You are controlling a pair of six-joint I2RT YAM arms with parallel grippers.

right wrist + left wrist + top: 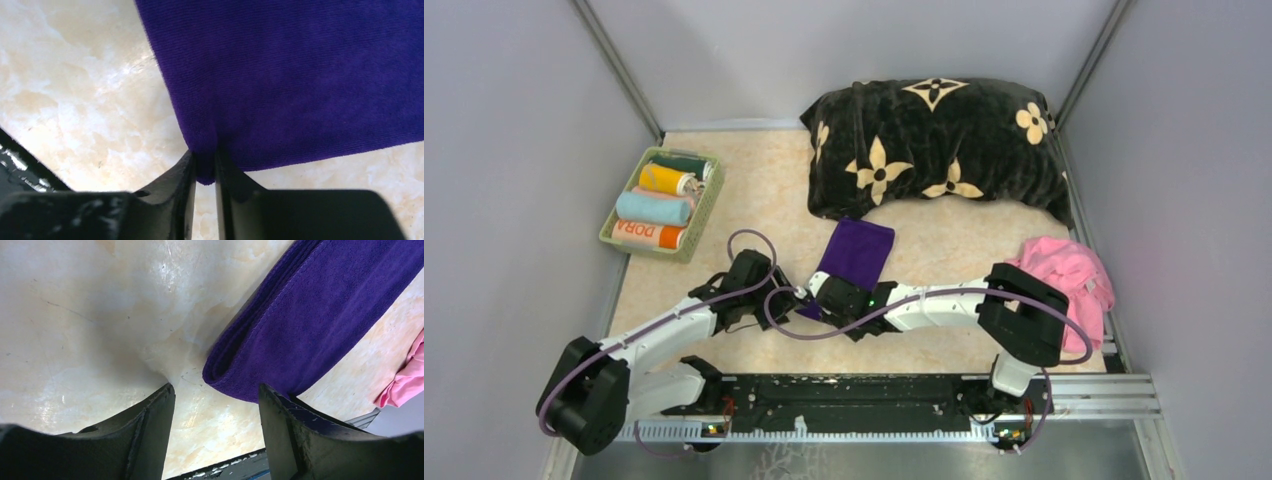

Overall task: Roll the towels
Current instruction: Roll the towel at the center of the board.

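A folded dark purple towel point(857, 251) lies flat on the marble-patterned table in the middle. My right gripper point(816, 291) is shut on its near corner; in the right wrist view the cloth point(280, 75) is pinched between the jaws at the gripper point(205, 170). My left gripper point(786, 297) is open and empty just left of that corner; in the left wrist view the towel's folded edge point(300, 325) lies just beyond the gripper point(216, 390). A crumpled pink towel point(1069, 275) lies at the right edge.
A green basket point(612, 222) at the left holds several rolled towels: orange "DORA" point(648, 234), light blue point(653, 208), yellow point(666, 179) and others. A big black plush cushion with beige flowers point(934, 145) lies at the back. Grey walls surround the table.
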